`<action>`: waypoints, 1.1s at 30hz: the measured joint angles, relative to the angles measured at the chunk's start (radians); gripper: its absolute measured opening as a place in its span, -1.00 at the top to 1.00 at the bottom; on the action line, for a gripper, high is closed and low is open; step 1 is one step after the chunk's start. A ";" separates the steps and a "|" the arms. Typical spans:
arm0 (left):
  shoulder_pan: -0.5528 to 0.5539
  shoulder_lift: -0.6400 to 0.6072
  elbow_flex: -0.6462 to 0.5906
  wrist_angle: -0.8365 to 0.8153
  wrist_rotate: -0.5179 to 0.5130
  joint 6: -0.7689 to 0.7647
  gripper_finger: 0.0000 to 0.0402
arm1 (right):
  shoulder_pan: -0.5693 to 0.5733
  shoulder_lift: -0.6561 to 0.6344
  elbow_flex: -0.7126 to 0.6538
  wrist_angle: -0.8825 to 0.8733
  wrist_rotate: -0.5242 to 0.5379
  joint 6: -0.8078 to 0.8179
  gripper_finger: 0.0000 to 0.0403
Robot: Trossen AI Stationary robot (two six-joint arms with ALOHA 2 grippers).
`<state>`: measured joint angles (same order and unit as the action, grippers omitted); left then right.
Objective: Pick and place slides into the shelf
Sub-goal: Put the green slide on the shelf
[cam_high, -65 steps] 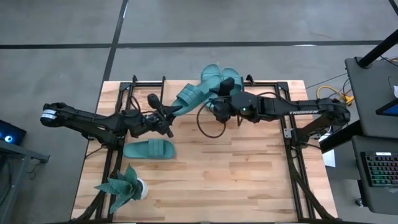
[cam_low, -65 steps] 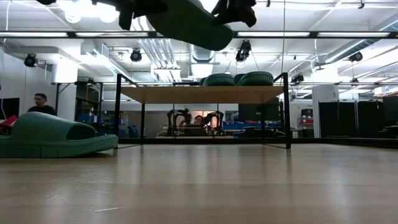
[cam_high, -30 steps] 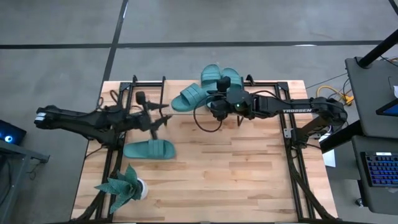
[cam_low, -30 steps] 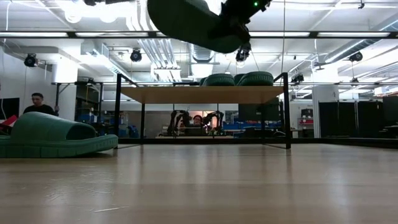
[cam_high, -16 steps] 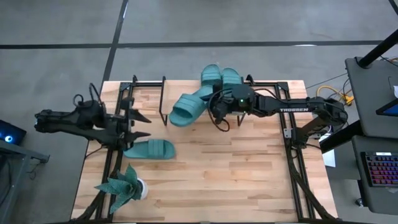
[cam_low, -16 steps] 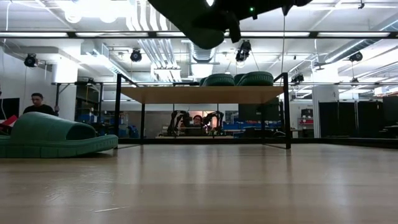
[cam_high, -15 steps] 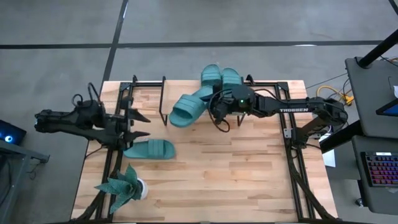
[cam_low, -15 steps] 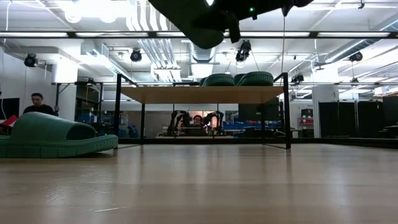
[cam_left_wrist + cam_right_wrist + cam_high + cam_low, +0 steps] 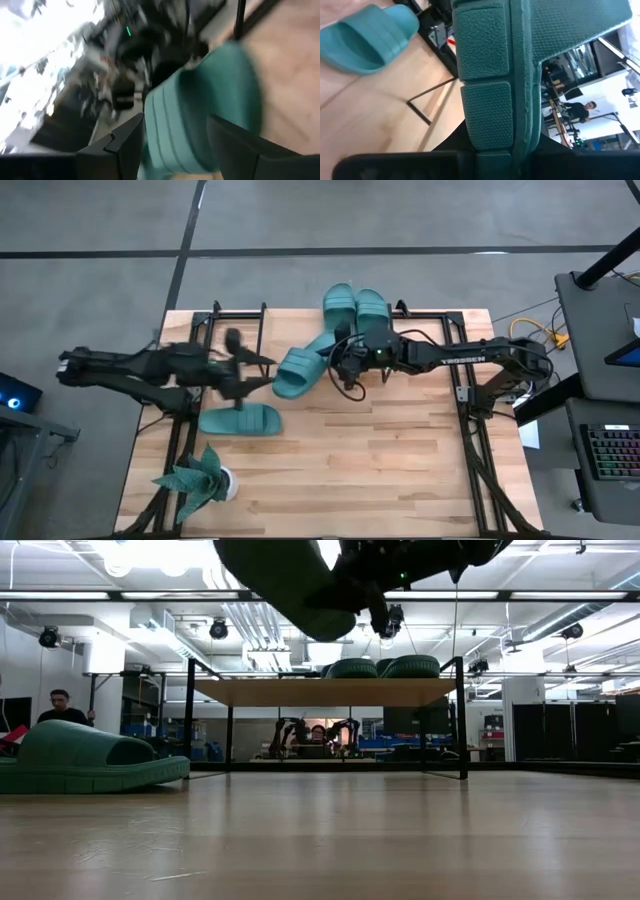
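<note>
High view: one slide (image 9: 298, 370) is held in the air by the right hand (image 9: 343, 363), fingers clamped on its heel edge, toe pointing toward the left arm. It is carried above the table (image 9: 400, 470), just in front of the shelf (image 9: 300, 320). Right wrist view: the textured sole of the held slide (image 9: 490, 75) is seen edge-on, pinched between that hand's fingers.

Two more slides (image 9: 355, 307) are parked side by side on the shelf top, toward its right end. Low view: they (image 9: 380, 667) are seen as two rounded humps on the light-wood board (image 9: 320, 692), which is carried on thin black legs; the gripped slide (image 9: 285, 575) hangs well above the board, at the frame's top.

A fourth slide (image 9: 240, 420) lies flat on the table near the left side, close to a potted plant (image 9: 197, 480). In the low view it (image 9: 90, 762) is seen resting on the table at far left.

The left hand (image 9: 250, 370) is blurred above the table, just beside the toe of the held slide and above the lying one; its fingers are spread apart and empty. Left wrist view: a teal strap (image 9: 200, 120) is seen between its two dark fingers (image 9: 125, 142), apparently without contact.

A person (image 9: 62, 708) is visible in the room behind the table.
</note>
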<state>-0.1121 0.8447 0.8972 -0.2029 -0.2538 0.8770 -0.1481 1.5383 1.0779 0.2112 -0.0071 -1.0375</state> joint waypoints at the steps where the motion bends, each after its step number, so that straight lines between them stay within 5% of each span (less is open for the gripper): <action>1: 0.000 0.030 0.022 -0.005 -0.037 0.004 0.02 | 0.003 0.003 0.000 -0.006 0.000 -0.001 0.73; 7: -0.003 0.147 0.146 -0.136 -0.077 -0.013 0.02 | 0.028 0.012 0.000 -0.082 0.083 -0.094 0.73; 18: -0.003 0.212 0.162 -0.153 -0.114 -0.026 0.02 | 0.043 -0.002 0.000 -0.098 0.243 -0.134 0.73; 33: -0.002 0.235 0.159 -0.130 -0.241 -0.023 0.02 | 0.056 -0.006 0.034 -0.087 0.225 -0.127 0.73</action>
<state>-0.1143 1.0798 1.0561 -0.3333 -0.4946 0.8544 -0.0917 1.5326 1.1116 0.1245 0.2175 -1.1641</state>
